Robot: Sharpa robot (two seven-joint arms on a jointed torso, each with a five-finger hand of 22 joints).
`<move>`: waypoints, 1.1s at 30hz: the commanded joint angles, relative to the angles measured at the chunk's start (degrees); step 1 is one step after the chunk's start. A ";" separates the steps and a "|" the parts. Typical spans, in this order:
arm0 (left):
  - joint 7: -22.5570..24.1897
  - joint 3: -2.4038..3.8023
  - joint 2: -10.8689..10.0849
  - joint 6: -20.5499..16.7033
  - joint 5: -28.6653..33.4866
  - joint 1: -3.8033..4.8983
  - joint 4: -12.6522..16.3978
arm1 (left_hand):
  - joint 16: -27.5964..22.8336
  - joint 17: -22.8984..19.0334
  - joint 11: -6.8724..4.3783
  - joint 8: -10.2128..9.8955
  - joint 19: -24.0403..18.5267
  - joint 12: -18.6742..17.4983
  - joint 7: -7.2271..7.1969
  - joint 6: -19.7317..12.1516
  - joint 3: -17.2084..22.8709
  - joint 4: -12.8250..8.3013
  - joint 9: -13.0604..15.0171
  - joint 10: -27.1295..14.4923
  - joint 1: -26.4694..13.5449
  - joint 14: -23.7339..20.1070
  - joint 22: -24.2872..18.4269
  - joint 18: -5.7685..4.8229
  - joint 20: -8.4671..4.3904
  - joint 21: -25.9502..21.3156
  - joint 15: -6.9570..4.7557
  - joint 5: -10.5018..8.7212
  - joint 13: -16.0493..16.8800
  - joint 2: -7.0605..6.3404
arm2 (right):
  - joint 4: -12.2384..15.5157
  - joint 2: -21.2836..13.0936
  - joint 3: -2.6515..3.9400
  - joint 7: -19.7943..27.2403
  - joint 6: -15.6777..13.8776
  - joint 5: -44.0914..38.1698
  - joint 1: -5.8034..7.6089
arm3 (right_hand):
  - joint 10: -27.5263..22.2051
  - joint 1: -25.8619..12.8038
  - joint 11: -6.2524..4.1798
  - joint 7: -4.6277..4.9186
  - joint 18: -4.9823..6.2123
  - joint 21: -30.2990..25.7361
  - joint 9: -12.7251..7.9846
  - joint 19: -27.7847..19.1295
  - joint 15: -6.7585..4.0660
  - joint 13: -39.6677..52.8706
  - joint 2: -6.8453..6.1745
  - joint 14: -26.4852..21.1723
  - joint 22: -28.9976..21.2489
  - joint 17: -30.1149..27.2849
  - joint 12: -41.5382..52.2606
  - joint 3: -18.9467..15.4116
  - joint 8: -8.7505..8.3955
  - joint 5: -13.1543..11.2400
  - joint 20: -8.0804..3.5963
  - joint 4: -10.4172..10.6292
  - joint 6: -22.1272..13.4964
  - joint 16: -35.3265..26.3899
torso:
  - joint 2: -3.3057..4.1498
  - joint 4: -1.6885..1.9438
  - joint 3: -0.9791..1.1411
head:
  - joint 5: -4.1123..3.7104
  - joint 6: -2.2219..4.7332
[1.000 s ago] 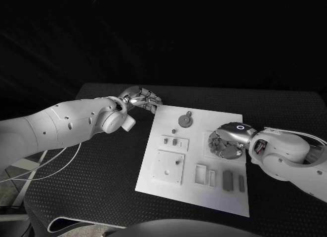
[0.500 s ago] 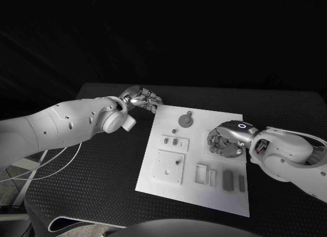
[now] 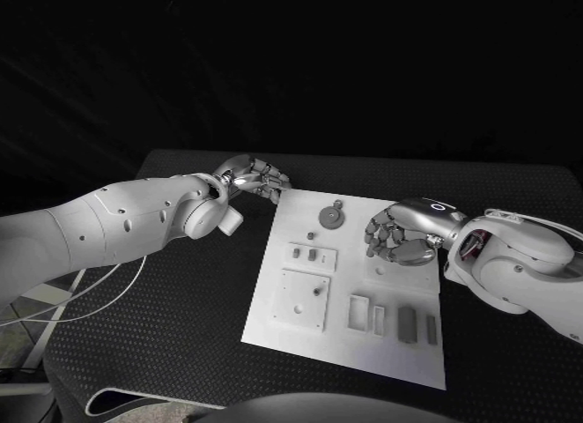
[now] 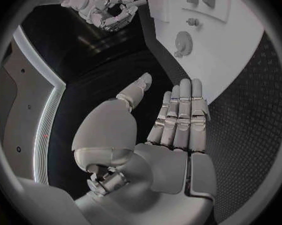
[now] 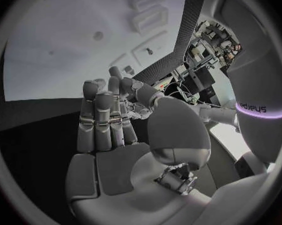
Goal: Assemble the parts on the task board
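The white task board [image 3: 346, 282] lies in the middle of the black table. On it are a round toothed part [image 3: 331, 212], a small peg [image 3: 309, 234] and grey bars [image 3: 406, 319]. My right hand [image 3: 400, 233] hovers over the board's right side with its fingers curled in. In the left wrist view the right hand [image 4: 106, 12] pinches a small pale part [image 4: 138, 2] at its fingertips. My left hand [image 3: 250, 179] floats by the board's far left corner, holding nothing. Its fingers [image 4: 181, 112] are straight and the thumb stands apart. The toothed part [image 4: 184, 41] lies just beyond them.
A plate with two slots [image 3: 311, 255], a square plate [image 3: 303, 298] and rectangular frames [image 3: 357, 311] sit on the board's near half. Bare black table [image 3: 177, 335] runs along the board's left side. Empty pockets [image 5: 147, 20] show in the board [image 5: 66, 40].
My right hand has risen off the board's right side and moved a little toward the far edge, fingers still curled. The left hand has not moved.
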 commanded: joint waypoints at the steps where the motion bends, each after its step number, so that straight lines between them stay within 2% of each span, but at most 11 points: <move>1: 0.58 0.03 0.14 0.60 0.24 0.03 0.15 | -0.33 0.09 0.14 -0.24 -0.30 -0.10 -0.15 -0.45 -0.35 -0.03 -0.08 -0.41 -0.60 0.12 -0.10 1.07 -0.10 0.20 0.38 -0.28 -0.09 -0.18 | 0.33 0.60 0.00 1.83 -0.23 4.83 -0.05 | 0.33 0.00 0.06 -0.93 0.85 0.26 1.26 0.32 -0.42 0.13 0.61 -0.02 1.31 0.00 -0.01 0.29 1.52 0.06 0.14 -0.06 2.78 0.31 | 0.03 -0.02 -0.03 | 0.11 0.08; 5: 0.62 0.03 0.18 0.57 0.24 0.03 0.15 | -0.35 0.11 0.14 -0.24 -0.31 -0.10 -0.14 -0.46 -0.36 -0.03 -0.08 -0.42 -0.62 0.12 -0.11 1.07 -0.09 0.20 0.38 -0.28 -0.09 -0.18 | 0.05 2.21 -0.02 2.54 -0.37 5.40 -0.10 | 0.32 -0.08 0.04 -0.93 0.85 0.29 1.29 0.32 -0.43 0.20 0.71 -0.03 1.30 0.00 -0.04 0.34 1.49 0.05 0.12 -0.18 2.76 0.33 | 0.03 -0.03 -0.01 | 0.34 0.09; 8: 0.64 0.03 0.12 0.59 0.24 0.03 0.20 | -0.36 0.13 0.14 -0.23 -0.31 -0.09 -0.14 -0.46 -0.35 -0.02 -0.08 -0.42 -0.62 0.13 -0.11 1.07 -0.09 0.20 0.38 -0.28 -0.10 -0.17 | -0.34 3.75 -0.16 3.19 -0.43 5.61 -0.60 | 0.29 -0.16 0.04 -0.92 0.85 0.31 1.31 0.31 -0.44 0.26 0.79 -0.06 1.30 -0.01 -0.07 0.38 1.47 0.05 0.11 -0.28 2.73 0.34 | 0.03 -0.03 -0.01 | 0.40 0.00; 11: 0.59 0.03 0.05 0.53 0.24 0.04 0.14 | -0.37 0.14 0.15 -0.23 -0.31 -0.09 -0.14 -0.47 -0.35 -0.02 -0.08 -0.43 -0.63 0.13 -0.12 1.07 -0.09 0.20 0.38 -0.28 -0.10 -0.17 | -0.09 5.55 -1.11 3.93 0.10 5.47 -1.17 | 0.25 -0.25 0.03 -0.90 0.85 0.35 1.33 0.32 -0.46 0.33 0.91 -0.11 1.30 -0.02 -0.12 0.43 1.43 0.05 0.09 -0.46 2.68 0.35 | 0.02 -0.10 -0.01 | 0.67 -0.03; 13: 0.63 0.03 0.11 0.55 0.24 0.04 0.11 | -0.38 0.15 0.15 -0.22 -0.31 -0.09 -0.14 -0.47 -0.35 -0.02 -0.08 -0.43 -0.63 0.13 -0.12 1.07 -0.09 0.20 0.38 -0.28 -0.10 -0.17 | -0.25 6.79 -1.41 4.16 0.16 5.00 -1.76 | 0.22 -0.29 0.03 -0.89 0.85 0.39 1.35 0.32 -0.47 0.37 0.98 -0.14 1.30 -0.02 -0.16 0.46 1.40 0.05 0.08 -0.58 2.65 0.36 | 0.00 -0.10 0.02 | 0.79 -0.16; 14: 0.67 0.03 0.21 0.54 0.24 0.04 0.12 | -0.39 0.15 0.15 -0.22 -0.31 -0.09 -0.14 -0.47 -0.35 -0.02 -0.08 -0.43 -0.64 0.13 -0.12 1.07 -0.09 0.20 0.38 -0.28 -0.10 -0.17 | -0.83 7.96 -1.65 4.44 0.38 4.81 -2.49 | 0.20 -0.32 0.03 -0.89 0.85 0.41 1.36 0.33 -0.47 0.40 1.03 -0.14 1.31 -0.02 -0.18 0.48 1.39 0.05 0.07 -0.66 2.64 0.38 | 0.02 -0.03 0.04 | 0.75 -0.17; 17: 0.69 0.03 0.34 0.77 0.24 0.04 0.15 | -0.40 0.17 0.15 -0.21 -0.31 -0.08 -0.14 -0.47 -0.35 -0.02 -0.08 -0.43 -0.65 0.13 -0.13 1.07 -0.09 0.20 0.38 -0.28 -0.11 -0.16 | -2.22 9.73 -2.50 4.93 0.25 4.34 -3.33 | 0.17 -0.42 0.03 -0.87 0.85 0.47 1.38 0.36 -0.47 0.46 1.13 -0.14 1.32 -0.01 -0.22 0.50 1.36 0.04 0.06 -0.78 2.61 0.42 | 0.04 0.11 -0.04 | 0.61 -0.21; 20: 0.68 0.03 0.40 0.71 0.24 0.04 0.17 | -0.42 0.18 0.15 -0.21 -0.33 -0.08 -0.14 -0.49 -0.36 -0.03 -0.08 -0.44 -0.65 0.12 -0.14 1.07 -0.09 0.20 0.38 -0.28 -0.12 -0.18 | -2.59 11.12 -2.53 5.23 -0.09 2.84 -5.18 | 0.11 -0.51 0.04 -0.84 0.85 0.55 1.41 0.39 -0.46 0.53 1.25 -0.12 1.32 0.00 -0.29 0.53 1.32 0.04 0.03 -0.96 2.55 0.49 | 0.05 0.12 -0.04 | 0.72 -0.27; 23: 0.67 0.04 0.35 0.69 0.24 0.04 0.15 | -0.44 0.20 0.15 -0.21 -0.33 -0.08 -0.13 -0.50 -0.35 -0.03 -0.08 -0.45 -0.65 0.12 -0.14 1.08 -0.09 0.20 0.39 -0.28 -0.12 -0.18 | -2.93 12.59 -2.53 5.98 -0.15 0.93 -6.18 | 0.09 -0.54 0.05 -0.84 0.85 0.58 1.42 0.40 -0.45 0.57 1.29 -0.11 1.33 0.00 -0.32 0.55 1.31 0.04 0.01 -1.03 2.54 0.52 | 0.04 0.10 -0.03 | 0.93 -0.42; 33: 0.68 0.04 0.49 0.79 0.24 0.04 0.12 | -0.48 0.23 0.16 -0.20 -0.34 -0.07 -0.13 -0.51 -0.36 -0.01 -0.08 -0.46 -0.69 0.11 -0.15 1.07 -0.07 0.20 0.40 -0.28 -0.13 -0.16 | -3.48 15.29 -2.59 6.67 -0.57 -2.84 -7.82 | 0.09 -0.61 0.05 -0.85 0.85 0.67 1.47 0.42 -0.46 0.65 1.30 -0.10 1.34 0.01 -0.35 0.57 1.31 0.04 -0.02 -1.24 2.56 0.58 | 0.02 0.06 0.00 | 1.30 -0.66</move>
